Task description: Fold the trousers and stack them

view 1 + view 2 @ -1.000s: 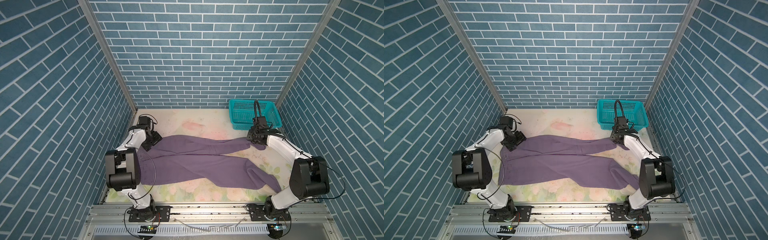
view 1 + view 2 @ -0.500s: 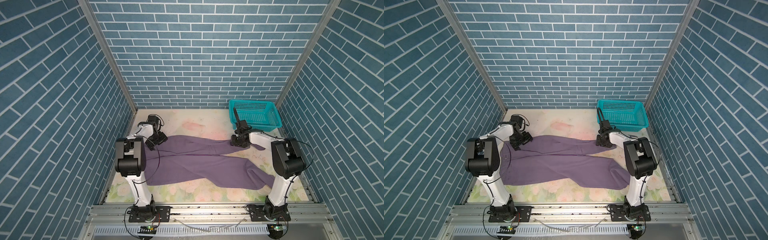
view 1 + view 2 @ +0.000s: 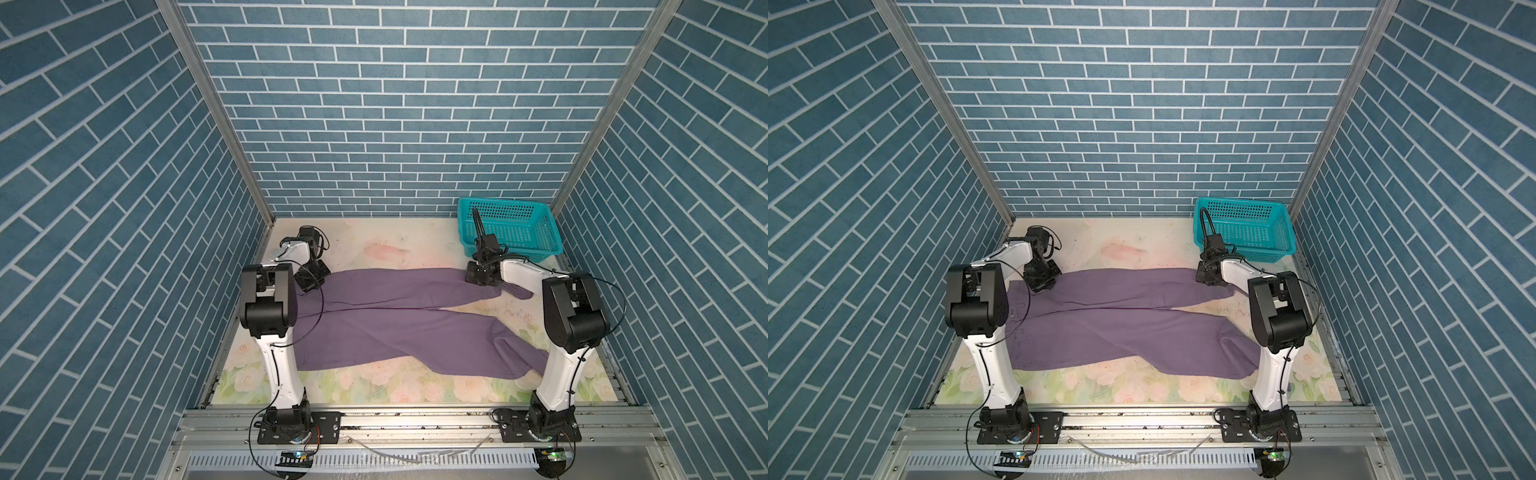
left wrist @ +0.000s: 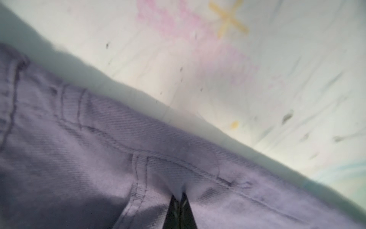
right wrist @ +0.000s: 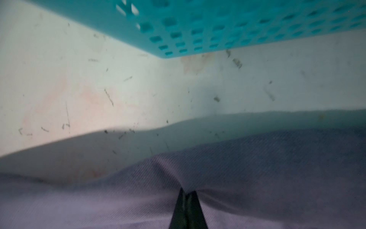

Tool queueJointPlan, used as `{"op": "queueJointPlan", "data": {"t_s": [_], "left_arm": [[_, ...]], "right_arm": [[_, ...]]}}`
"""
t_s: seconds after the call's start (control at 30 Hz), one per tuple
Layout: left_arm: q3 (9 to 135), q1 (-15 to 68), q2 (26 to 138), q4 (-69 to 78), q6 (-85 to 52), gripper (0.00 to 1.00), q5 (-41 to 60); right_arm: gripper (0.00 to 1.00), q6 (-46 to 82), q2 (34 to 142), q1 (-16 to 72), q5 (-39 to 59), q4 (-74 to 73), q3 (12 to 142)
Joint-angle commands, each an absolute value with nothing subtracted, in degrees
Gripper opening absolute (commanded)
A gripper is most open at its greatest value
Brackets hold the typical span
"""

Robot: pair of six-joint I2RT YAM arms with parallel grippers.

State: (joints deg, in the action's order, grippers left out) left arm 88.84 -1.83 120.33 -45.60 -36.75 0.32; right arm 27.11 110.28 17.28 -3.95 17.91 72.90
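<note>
Lying flat across mid-frame in both top views: trousers, waist at left, legs running right, not yet folded. Left gripper is now clamping the waist's upper edge, jaws having just closed on a pinch of cloth. Right gripper, below the basket, is likewise nipping the upper leg's edge. With both grips set, the first fold is looking ready to begin.

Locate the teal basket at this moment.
In both top views the teal basket sits in the far right corner, just beyond the right gripper and apart from the trousers.
</note>
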Motion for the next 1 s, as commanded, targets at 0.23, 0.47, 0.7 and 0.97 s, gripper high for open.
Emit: {"op": "queueJointPlan", "data": {"t_s": [0.23,0.47,0.7,0.97], "left_arm": [[114.54,-2.02,129.56,-60.19,-28.81,0.0,-11.68],[116.86,-1.16,128.12,-63.19,-27.23,0.57,-12.97],[92.24,0.86,112.11,-53.13,-29.67,0.62,-6.93],[68.91,1.67,100.96,-44.37,-31.62,0.67,-2.8]], "right_arm": [[0.0,25.66,110.83,16.26,-8.58,18.36,79.36],[0.37,25.76,106.0,16.44,-7.89,20.37,75.0],[0.37,26.72,94.06,14.28,-12.79,26.75,66.12],[0.47,28.92,87.11,6.29,-13.88,31.97,56.77]]}}
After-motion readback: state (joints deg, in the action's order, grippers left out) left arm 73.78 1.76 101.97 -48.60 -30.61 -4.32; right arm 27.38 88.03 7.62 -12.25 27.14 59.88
